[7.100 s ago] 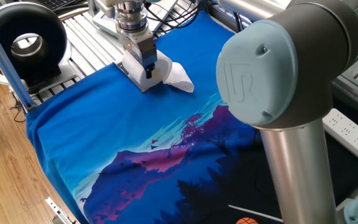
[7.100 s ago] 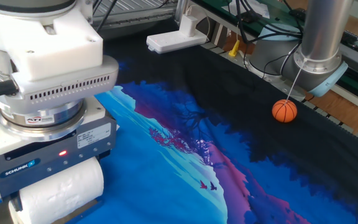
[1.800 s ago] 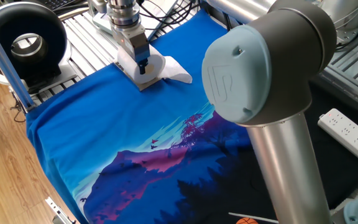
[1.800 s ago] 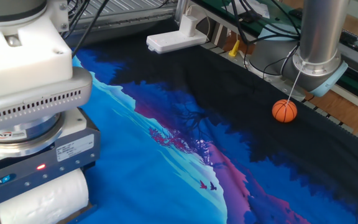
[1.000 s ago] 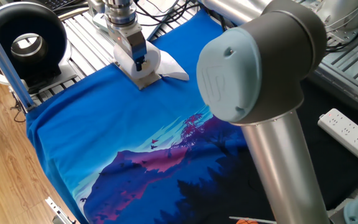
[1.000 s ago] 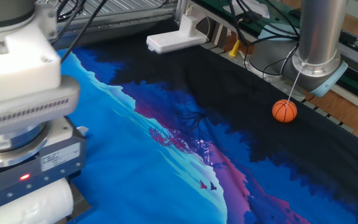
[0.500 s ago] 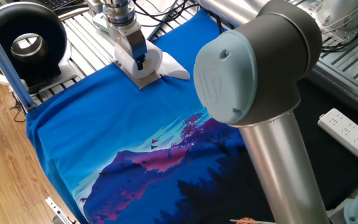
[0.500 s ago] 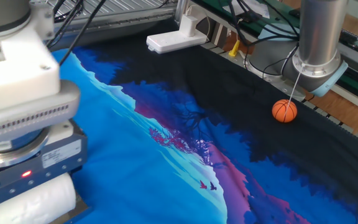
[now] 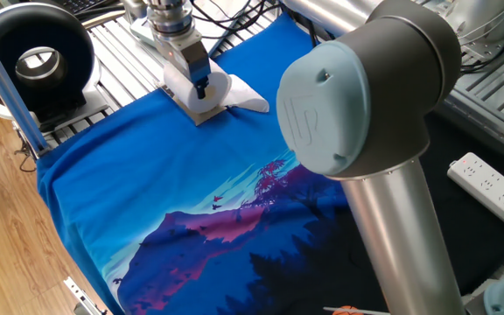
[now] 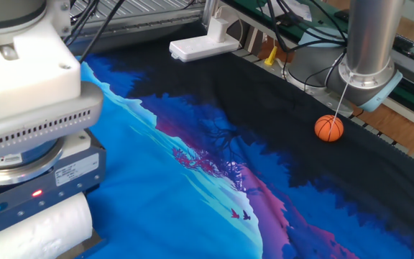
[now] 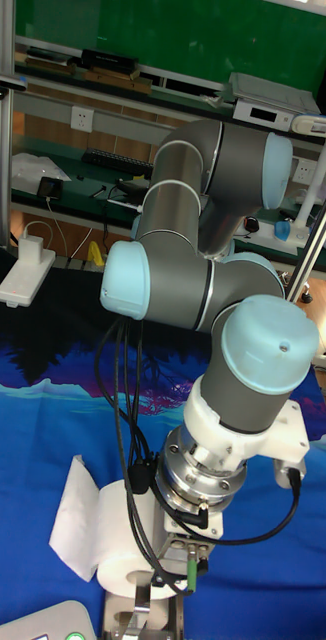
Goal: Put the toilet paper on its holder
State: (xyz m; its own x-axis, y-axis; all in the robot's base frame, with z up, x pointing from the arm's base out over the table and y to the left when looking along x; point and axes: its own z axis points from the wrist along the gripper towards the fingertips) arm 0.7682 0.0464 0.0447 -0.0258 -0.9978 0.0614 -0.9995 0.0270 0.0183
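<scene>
White toilet paper (image 10: 38, 226) pinched in my claw (image 9: 199, 94) low over the blue cloth; its loose sheet could snag.

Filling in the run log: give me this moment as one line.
gripper: shut on toilet paper | roll: low over blue cloth, loose sheet trailing | holder: not clearly visible | orange ball: apart

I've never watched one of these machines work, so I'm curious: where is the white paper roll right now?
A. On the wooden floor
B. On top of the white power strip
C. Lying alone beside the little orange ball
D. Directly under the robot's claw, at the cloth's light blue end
D: the toilet paper sits just below the gripper, on the light blue end of the cloth, far from the orange ball.
</scene>
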